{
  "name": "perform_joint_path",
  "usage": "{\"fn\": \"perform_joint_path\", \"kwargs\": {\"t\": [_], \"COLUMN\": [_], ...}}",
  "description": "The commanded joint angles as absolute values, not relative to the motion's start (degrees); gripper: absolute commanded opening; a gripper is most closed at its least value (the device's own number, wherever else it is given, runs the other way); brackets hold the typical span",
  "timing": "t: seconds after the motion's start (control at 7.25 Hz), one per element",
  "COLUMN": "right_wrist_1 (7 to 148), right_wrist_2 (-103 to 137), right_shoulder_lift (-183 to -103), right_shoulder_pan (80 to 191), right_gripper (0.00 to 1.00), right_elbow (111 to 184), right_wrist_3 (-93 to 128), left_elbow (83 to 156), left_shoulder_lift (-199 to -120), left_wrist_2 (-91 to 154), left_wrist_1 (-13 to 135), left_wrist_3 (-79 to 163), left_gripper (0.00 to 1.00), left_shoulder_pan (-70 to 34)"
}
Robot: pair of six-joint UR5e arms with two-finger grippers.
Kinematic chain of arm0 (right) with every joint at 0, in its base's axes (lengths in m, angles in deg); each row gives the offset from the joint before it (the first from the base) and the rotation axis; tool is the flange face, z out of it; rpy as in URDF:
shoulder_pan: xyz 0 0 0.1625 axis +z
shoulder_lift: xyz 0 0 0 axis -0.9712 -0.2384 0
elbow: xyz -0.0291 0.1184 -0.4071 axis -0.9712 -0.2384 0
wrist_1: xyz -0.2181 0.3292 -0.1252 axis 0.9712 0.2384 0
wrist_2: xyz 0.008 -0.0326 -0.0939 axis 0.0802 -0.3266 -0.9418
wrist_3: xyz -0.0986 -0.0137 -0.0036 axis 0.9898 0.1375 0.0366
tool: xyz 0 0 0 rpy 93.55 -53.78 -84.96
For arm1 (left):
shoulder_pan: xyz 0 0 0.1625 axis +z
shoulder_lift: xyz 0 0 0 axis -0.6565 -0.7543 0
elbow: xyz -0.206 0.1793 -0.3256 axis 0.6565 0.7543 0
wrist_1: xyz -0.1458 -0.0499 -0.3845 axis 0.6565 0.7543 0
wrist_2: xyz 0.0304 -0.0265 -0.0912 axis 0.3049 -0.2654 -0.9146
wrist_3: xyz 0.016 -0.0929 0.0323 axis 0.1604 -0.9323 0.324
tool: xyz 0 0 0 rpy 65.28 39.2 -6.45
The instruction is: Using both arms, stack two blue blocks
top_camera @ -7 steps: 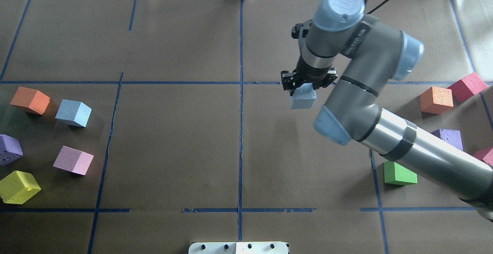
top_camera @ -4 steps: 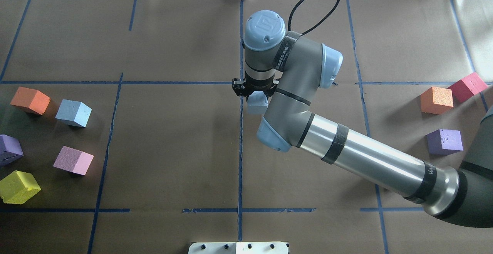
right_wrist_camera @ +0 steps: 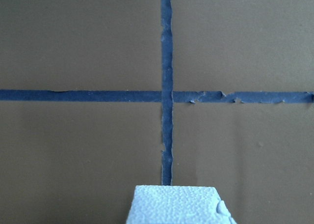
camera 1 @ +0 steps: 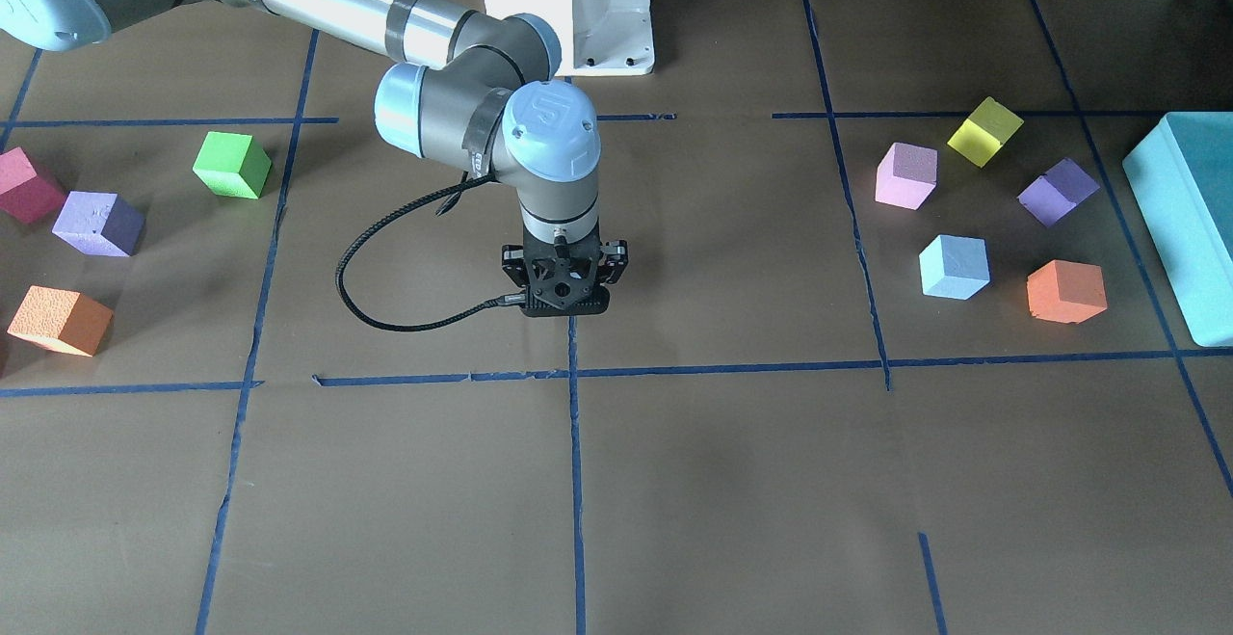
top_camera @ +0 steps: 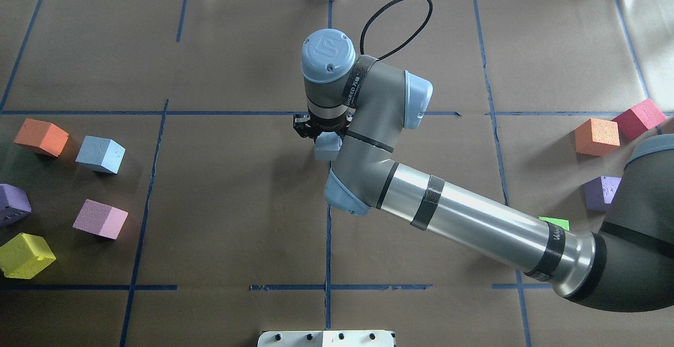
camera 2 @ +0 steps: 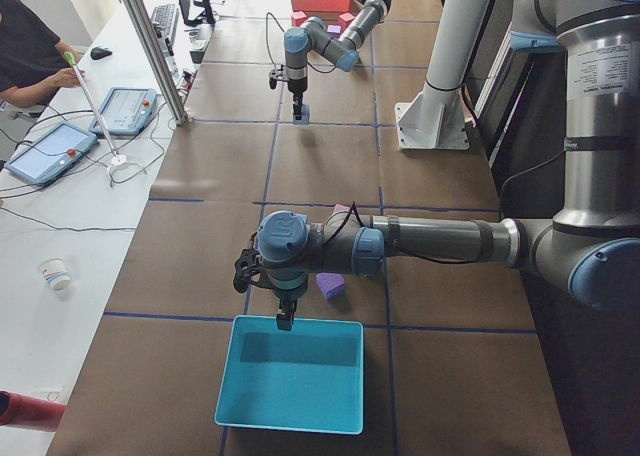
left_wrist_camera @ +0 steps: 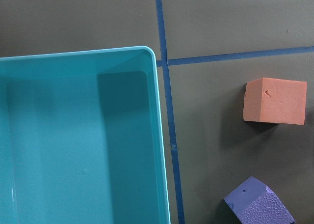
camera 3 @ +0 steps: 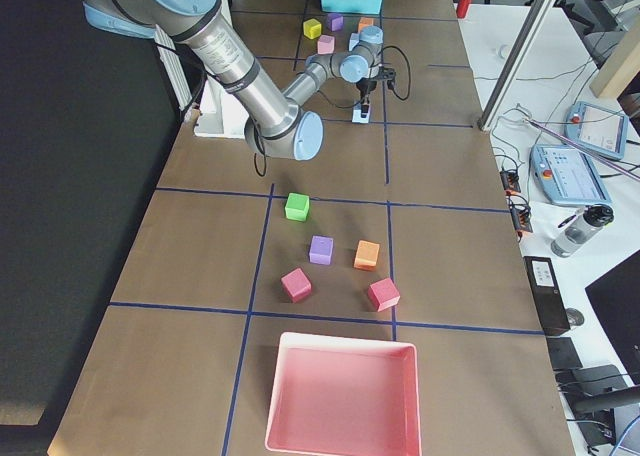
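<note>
Two pale sky-blue foam cubes matter here. One blue block (top_camera: 327, 148) is pinched in the right jaws, which are closed flat on two opposite faces. It is at the centre of the brown paper worktop (top_camera: 237, 205), low over a crossing of blue tape lines (right_wrist_camera: 167, 95); whether it touches the paper cannot be told. The other blue block (top_camera: 100, 154) sits well apart at the robot's left, just beside an orange cube (top_camera: 41, 137). Both look rough and pebbled, with square edges slightly crumbled. I judge them very light, soft enough to dent, and grippy rather than slick. A gentle squeeze across parallel side faces, near mid-height, should hold one without slipping. The left arm (camera 2: 430, 241) hangs over a smooth, hard teal box (camera 2: 290, 376); whether the left jaws are open cannot be told.
</note>
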State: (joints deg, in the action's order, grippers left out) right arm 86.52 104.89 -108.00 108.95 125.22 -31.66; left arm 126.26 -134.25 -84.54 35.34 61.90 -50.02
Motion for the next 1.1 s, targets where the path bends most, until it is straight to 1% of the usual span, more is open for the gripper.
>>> {"fn": "perform_joint_path", "kwargs": {"t": [0.0, 0.14, 0.28, 0.69, 0.83, 0.97], "right_wrist_1": [86.5, 86.5, 86.4, 86.4, 86.6, 88.6], "right_wrist_2": [104.8, 104.8, 104.8, 104.8, 105.0, 105.5], "right_shoulder_lift": [-107.9, -107.9, -107.9, -107.1, -106.1, -105.5], "right_shoulder_pan": [108.8, 108.6, 108.5, 108.5, 108.8, 109.9], "right_gripper": [0.68, 0.85, 0.98, 0.99, 0.99, 0.99], "right_elbow": [124.6, 124.5, 124.5, 124.6, 125.6, 128.5], "right_wrist_3": [-31.9, -31.8, -31.8, -33.2, -33.4, -33.7], "left_elbow": [126.4, 126.4, 126.5, 126.6, 126.6, 126.6], "left_shoulder_lift": [-134.3, -134.3, -134.3, -134.3, -134.3, -134.6], "left_wrist_2": [-84.5, -84.5, -84.5, -84.5, -84.5, -84.5], "left_wrist_1": [35.3, 35.4, 35.3, 35.3, 35.3, 35.3], "left_wrist_3": [61.9, 61.9, 61.9, 61.9, 61.9, 61.9], "left_gripper": [1.0, 1.0, 1.0, 1.0, 1.0, 1.0], "left_shoulder_pan": [-50.0, -50.0, -50.0, -50.0, -50.0, -50.0]}}
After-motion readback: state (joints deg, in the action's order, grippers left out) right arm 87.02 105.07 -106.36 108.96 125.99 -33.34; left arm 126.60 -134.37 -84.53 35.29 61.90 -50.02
